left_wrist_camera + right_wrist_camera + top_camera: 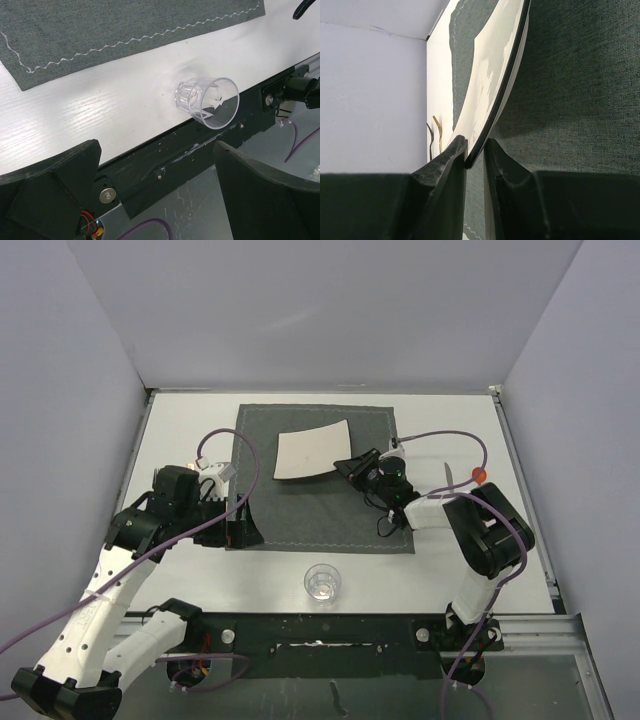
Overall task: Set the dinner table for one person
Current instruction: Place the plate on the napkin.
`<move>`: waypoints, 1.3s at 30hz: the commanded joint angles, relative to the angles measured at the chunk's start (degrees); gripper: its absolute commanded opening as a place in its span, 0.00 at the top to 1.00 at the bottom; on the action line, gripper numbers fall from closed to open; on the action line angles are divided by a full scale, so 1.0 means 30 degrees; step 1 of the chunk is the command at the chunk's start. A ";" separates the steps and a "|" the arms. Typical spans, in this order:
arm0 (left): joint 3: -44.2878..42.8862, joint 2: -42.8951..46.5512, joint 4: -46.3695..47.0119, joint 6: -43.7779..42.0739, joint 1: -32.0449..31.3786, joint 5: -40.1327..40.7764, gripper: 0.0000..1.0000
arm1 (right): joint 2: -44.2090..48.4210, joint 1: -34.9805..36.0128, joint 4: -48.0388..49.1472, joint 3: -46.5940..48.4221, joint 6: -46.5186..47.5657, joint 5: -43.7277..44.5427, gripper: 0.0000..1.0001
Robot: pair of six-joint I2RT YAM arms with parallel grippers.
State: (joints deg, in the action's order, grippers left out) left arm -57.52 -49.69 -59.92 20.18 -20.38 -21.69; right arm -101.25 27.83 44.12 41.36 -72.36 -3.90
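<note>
Right at the near edge of the dinner table (400, 580) stands a clear glass (322, 582), upright, thin-walled, probably fragile and slick, so grip it round the sides. The table is stiff, flat and smooth, and fills the booth floor. The left gripper (245, 525) is wide open and empty at the near-left corner of the grey placemat (320, 510). Farther in, the right gripper (352, 467) pinches the right rim of the white square plate (310, 452), which is tilted; it looks thin, rigid, light and glossy, so it may slip. The mat is bare nearer in, with walls close left, right and far

The plate (492, 75) and dinner table (100, 115) are cropped (wrist views).
</note>
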 commanded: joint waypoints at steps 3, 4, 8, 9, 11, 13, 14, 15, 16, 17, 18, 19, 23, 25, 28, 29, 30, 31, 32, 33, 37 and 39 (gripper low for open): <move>0.0034 0.0128 0.0176 -0.0431 0.0143 -0.0533 0.02 | 0.1577 0.0177 0.6771 0.1514 -0.0330 0.0575 1.00; 0.0040 0.0106 0.0188 -0.0430 0.0143 -0.0529 0.02 | 0.1494 0.0180 0.6857 0.1554 -0.0342 0.0554 1.00; 0.0099 0.0044 0.0257 -0.0444 0.0142 -0.0647 0.02 | 0.1224 0.0165 0.7120 0.1651 -0.0432 0.0568 1.00; 0.0093 0.0041 0.0253 -0.0431 0.0169 -0.0649 0.02 | 0.1168 0.0168 0.7146 0.1659 -0.0465 0.0568 1.00; 0.0124 0.0041 0.0269 -0.0432 0.0173 -0.0675 0.02 | 0.0997 0.0150 0.7257 0.1685 -0.0562 0.0458 1.00; 0.0151 0.0027 0.0314 -0.0430 0.0171 -0.0712 0.02 | 0.0778 0.0148 0.7561 0.1655 -0.0687 0.0451 1.00; 0.0143 0.0013 0.0315 -0.0429 0.0158 -0.0727 0.02 | 0.0677 0.0140 0.7637 0.1655 -0.0749 0.0466 1.00; 0.0157 0.0019 0.0315 -0.0429 0.0171 -0.0718 0.02 | 0.0587 0.0150 0.7734 0.1652 -0.0797 0.0478 1.00; 0.0158 0.0012 0.0315 -0.0429 0.0162 -0.0721 0.02 | 0.0477 0.0126 0.7849 0.1637 -0.0833 0.0502 1.00; 0.0133 0.0011 0.0301 -0.0429 0.0186 -0.0710 0.02 | 0.0357 0.0126 0.8061 0.1609 -0.0882 0.0549 1.00; 0.0177 0.0011 0.0314 -0.0429 0.0200 -0.0716 0.02 | 0.0236 0.0108 0.8194 0.1595 -0.0964 0.0577 1.00; 0.0172 0.0019 0.0315 -0.0429 0.0194 -0.0731 0.02 | 0.0114 0.0087 0.8291 0.1637 -0.1022 0.0554 1.00; 0.0209 -0.0046 0.0286 -0.0458 0.0198 -0.0727 0.02 | -0.0411 0.0046 0.8658 0.1781 -0.1103 0.0480 1.00; 0.0263 -0.0044 0.0286 -0.0434 0.0195 -0.0734 0.02 | -0.0730 0.0009 0.8996 0.1809 -0.1273 0.0483 1.00; 0.0356 -0.0069 0.0286 -0.0429 0.0223 -0.0809 0.02 | -0.1247 -0.0050 0.9379 0.1906 -0.1420 0.0426 1.00; 0.0359 -0.0068 0.0286 -0.0444 0.0219 -0.0798 0.02 | -0.1378 -0.0068 0.9450 0.1899 -0.1474 0.0418 1.00; 0.0363 -0.0090 0.0286 -0.0435 0.0230 -0.0797 0.02 | -0.1468 -0.0074 0.9546 0.1887 -0.1532 0.0421 1.00; 0.0338 -0.0089 0.0284 -0.0452 0.0246 -0.0796 0.02 | -0.1593 -0.0097 0.9639 0.1846 -0.1608 0.0396 1.00; 0.0346 -0.0119 0.0286 -0.0458 0.0259 -0.0811 0.02 | -0.1693 -0.0122 0.9687 0.1829 -0.1699 0.0378 1.00; 0.0350 -0.0119 0.0286 -0.0459 0.0260 -0.0824 0.02 | -0.1738 -0.0187 0.9824 0.1762 -0.1762 0.0336 1.00; 0.0348 -0.0163 0.0309 -0.0459 0.0259 -0.0853 0.02 | -0.1713 -0.0281 1.0108 0.1301 -0.1846 0.0532 1.00; 0.0371 -0.0164 0.0313 -0.0459 0.0286 -0.0855 0.02 | -0.1710 -0.0312 1.0152 0.1091 -0.1839 0.0582 1.00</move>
State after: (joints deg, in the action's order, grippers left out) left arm -55.96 -50.19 -60.14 19.81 -20.03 -23.00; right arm -109.51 27.35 54.81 42.13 -75.77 -3.20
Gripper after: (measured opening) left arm 0.979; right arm 0.160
